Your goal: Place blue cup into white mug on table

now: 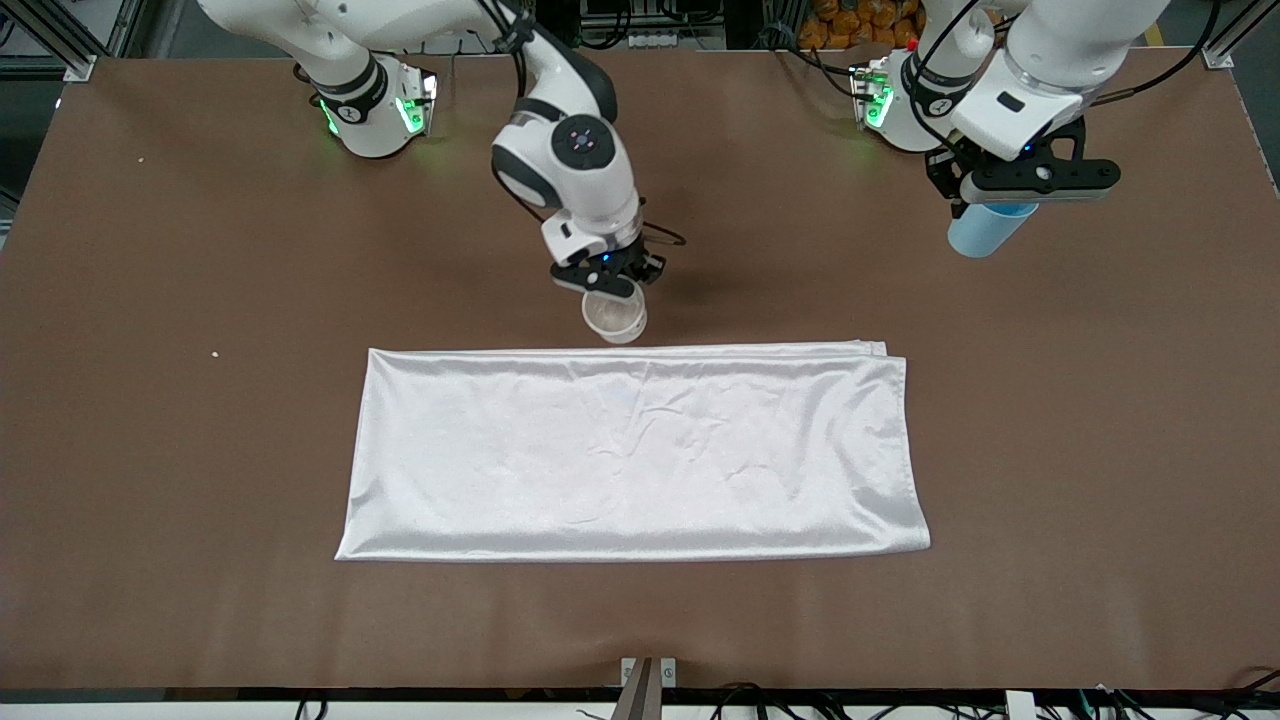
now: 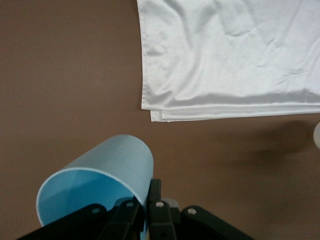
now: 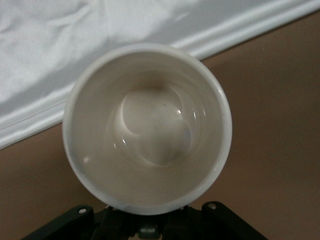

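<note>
My left gripper [image 1: 1003, 203] is shut on the wall of the blue cup [image 1: 985, 232] and holds it tilted in the air over the bare brown table [image 1: 1100, 420], toward the left arm's end. In the left wrist view the blue cup [image 2: 100, 170] shows its bright blue inside, with one finger inside and one outside at my left gripper [image 2: 148, 202]. My right gripper [image 1: 603, 278] is at the white mug [image 1: 614, 315], which is upright and empty right at the cloth's edge. In the right wrist view the white mug [image 3: 150, 125] shows no handle, and the fingers of my right gripper [image 3: 150, 225] show just below its rim.
A white satin cloth [image 1: 630, 450] lies flat on the middle of the table, nearer to the front camera than the mug. It also shows in the left wrist view [image 2: 235, 55] and the right wrist view [image 3: 60, 50]. Bare tabletop lies between mug and cup.
</note>
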`<act>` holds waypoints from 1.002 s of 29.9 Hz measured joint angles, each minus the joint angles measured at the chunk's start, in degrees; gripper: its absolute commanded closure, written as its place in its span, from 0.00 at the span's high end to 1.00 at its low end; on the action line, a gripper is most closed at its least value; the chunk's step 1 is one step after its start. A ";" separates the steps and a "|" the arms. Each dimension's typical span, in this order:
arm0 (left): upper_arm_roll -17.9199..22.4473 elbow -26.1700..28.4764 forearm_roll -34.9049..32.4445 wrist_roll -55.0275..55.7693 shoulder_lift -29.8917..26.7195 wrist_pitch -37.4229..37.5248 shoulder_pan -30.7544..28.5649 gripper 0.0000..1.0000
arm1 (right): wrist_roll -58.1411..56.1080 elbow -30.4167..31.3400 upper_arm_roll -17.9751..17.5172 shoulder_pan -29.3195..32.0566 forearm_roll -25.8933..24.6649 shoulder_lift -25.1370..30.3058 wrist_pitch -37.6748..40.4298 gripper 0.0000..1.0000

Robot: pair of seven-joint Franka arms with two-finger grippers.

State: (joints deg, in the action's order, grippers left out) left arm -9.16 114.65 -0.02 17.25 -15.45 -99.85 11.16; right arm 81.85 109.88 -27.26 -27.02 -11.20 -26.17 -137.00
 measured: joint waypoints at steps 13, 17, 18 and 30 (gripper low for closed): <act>1.18 -0.08 1.35 -2.90 0.46 -0.14 -0.08 0.00 | 24.18 0.53 0.06 -6.52 -12.84 -3.42 -0.87 0.04; 0.97 -0.52 1.36 -4.37 0.62 -0.17 0.08 0.00 | 28.09 0.54 0.09 -7.05 -15.71 -5.48 -1.98 0.07; 0.90 -0.65 1.36 -4.61 0.68 -0.19 0.13 0.00 | 28.83 0.54 0.10 -7.17 -16.20 -5.89 -2.17 0.09; -3.98 -3.38 1.46 -4.88 2.92 -0.32 0.85 0.00 | 32.38 0.23 0.24 -7.75 -17.99 -7.42 -2.45 1.00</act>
State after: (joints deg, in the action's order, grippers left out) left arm -13.14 111.27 1.44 12.37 -12.54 -100.17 12.01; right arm 114.23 110.10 -27.02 -34.76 -29.19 -33.59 -139.45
